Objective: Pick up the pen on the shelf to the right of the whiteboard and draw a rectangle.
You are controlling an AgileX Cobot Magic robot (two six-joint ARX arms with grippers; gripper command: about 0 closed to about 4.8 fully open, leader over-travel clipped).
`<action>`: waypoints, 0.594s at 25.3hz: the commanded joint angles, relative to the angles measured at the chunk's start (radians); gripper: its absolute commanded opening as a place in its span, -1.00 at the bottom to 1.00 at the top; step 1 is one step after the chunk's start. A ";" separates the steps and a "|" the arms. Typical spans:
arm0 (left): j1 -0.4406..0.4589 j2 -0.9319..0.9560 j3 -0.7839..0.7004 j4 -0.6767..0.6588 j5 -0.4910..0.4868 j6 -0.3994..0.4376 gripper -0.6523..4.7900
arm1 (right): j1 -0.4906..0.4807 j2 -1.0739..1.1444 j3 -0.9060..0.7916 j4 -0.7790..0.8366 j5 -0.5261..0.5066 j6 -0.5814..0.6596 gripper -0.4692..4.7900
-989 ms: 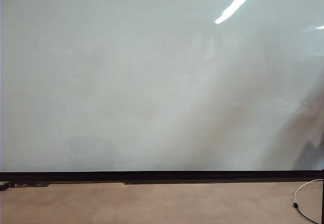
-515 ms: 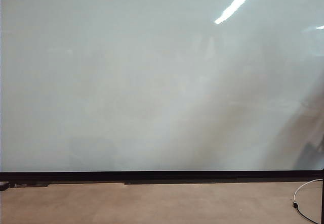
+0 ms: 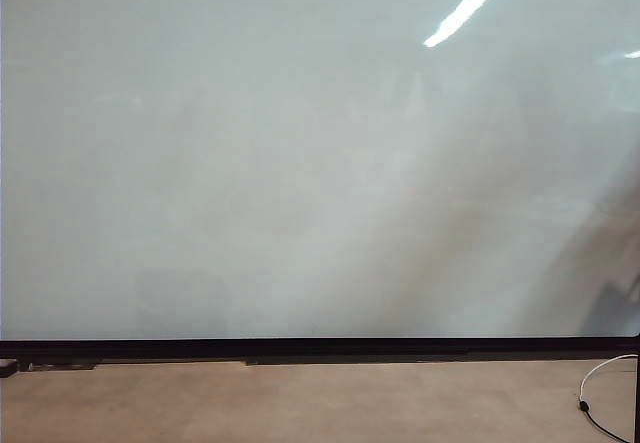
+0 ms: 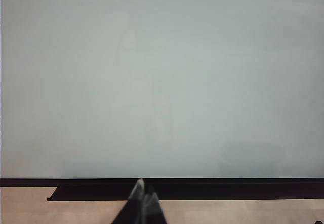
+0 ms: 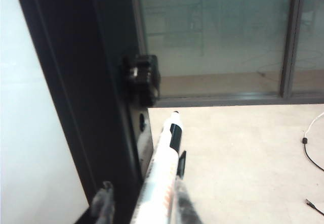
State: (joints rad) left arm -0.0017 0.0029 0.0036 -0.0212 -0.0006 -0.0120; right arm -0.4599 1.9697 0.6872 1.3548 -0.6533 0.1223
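Pickup stage, not finished; no drawing started. The whiteboard is seen blank in the exterior view, no rectangle line anywhere on it, so the whole drawing step is left.

The pen is seen in the right wrist view, beside the board's black right-hand frame, tip pointing away from the camera. The right gripper is placed around the barrel, one of its fingers on either side. The fingers are partly spread and a gap is visible on the frame side (a firm pinch cannot be confirmed, so the pen is judged not yet secured). The shelf itself cannot be made out under the pen.

The left gripper is parked near the board's bottom edge, fingers pressed together, nothing held.

Count: one pen, one whiteboard, zero rectangles, two grippers. A white cable is noted on the floor, near the board's lower right corner.
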 commanded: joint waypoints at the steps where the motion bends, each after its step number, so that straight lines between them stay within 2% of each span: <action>1: 0.000 0.000 0.003 0.007 0.004 0.004 -0.78 | -0.001 -0.005 0.002 0.005 0.004 -0.011 -0.26; 15: 0.000 0.000 0.003 0.007 0.004 0.004 -0.78 | -0.006 -0.005 0.002 0.008 0.008 -0.014 -0.26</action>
State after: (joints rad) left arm -0.0017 0.0029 0.0036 -0.0212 -0.0006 -0.0120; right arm -0.4648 1.9697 0.6872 1.3479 -0.6476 0.1108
